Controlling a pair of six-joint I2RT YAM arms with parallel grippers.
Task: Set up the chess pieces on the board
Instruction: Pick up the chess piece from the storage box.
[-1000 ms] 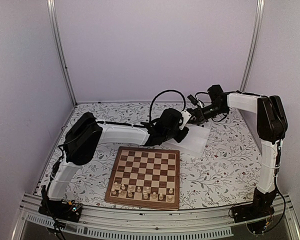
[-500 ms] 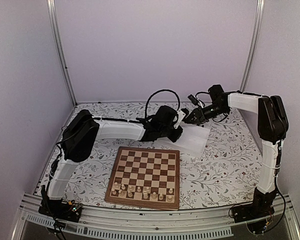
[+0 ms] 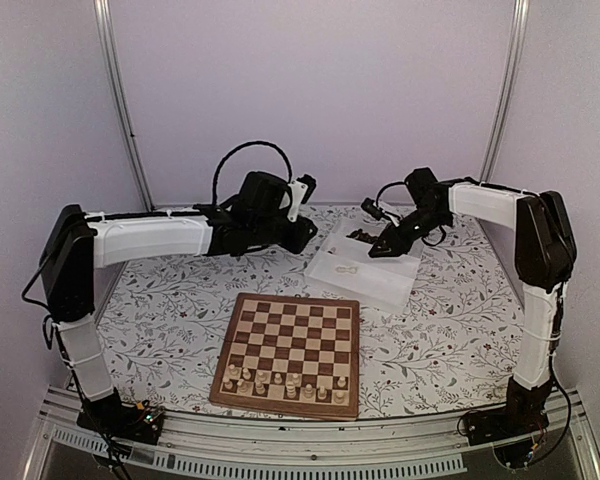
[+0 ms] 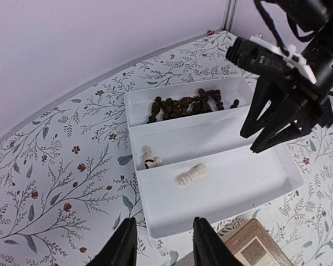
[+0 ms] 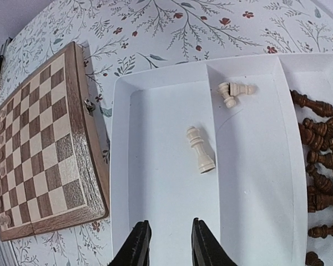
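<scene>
The chessboard (image 3: 292,340) lies at the near middle, with several cream pieces (image 3: 285,384) standing on its two nearest rows. Behind it is a white tray (image 3: 380,280). One cream piece (image 5: 200,150) lies on its side in the tray, two more (image 5: 235,89) lie at a divider, and a heap of dark pieces (image 5: 320,160) fills the far part. My right gripper (image 5: 167,233) is open and empty above the tray; it also shows in the top view (image 3: 380,246). My left gripper (image 4: 162,235) is open and empty, raised left of the tray.
The board's hinge-side edge (image 5: 94,144) lies close to the tray's rim (image 5: 117,166). The floral tablecloth (image 3: 450,330) covers the table. Walls and metal posts (image 3: 120,100) stand close at the back and sides. The right gripper (image 4: 275,119) hangs over the tray in the left wrist view.
My left arm has swung left and back, off the tray, uncovering it. My right gripper has come slightly nearer and lower over the tray.
</scene>
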